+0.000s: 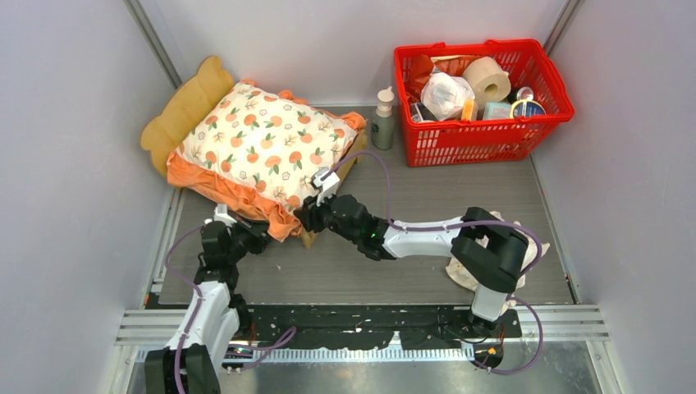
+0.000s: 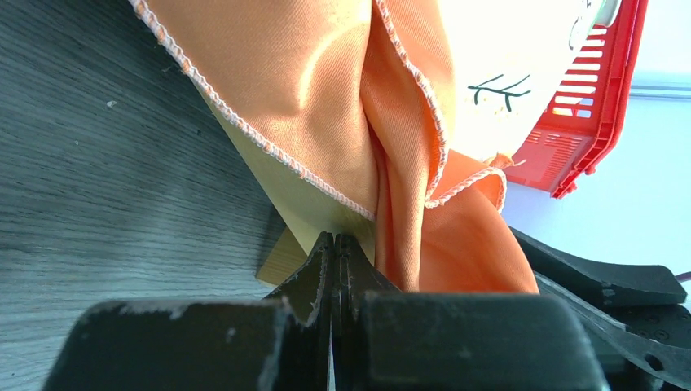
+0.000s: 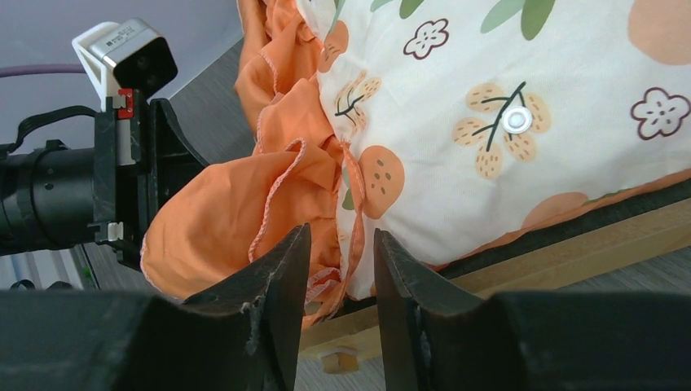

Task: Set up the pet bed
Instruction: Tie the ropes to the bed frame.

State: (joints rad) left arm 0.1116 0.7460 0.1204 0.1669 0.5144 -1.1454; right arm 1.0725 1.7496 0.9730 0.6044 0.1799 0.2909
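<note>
Left jaws are shut and empty; right jaws stand parted. Snagging the ruffle [image 3: 212,236] could drag the cushion [image 1: 263,144] off the pet bed [image 1: 185,107].

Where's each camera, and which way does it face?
Top external: above, behind, facing down at dark-grey table; left arm, right arm show.
Left wrist: low, facing the light-wood pet bed corner and red plastic basket; shut jaws.
Right wrist: low, facing the cream orange-print cushion; open jaws, left arm beyond.
Both wrists share the orange ruffle.
</note>
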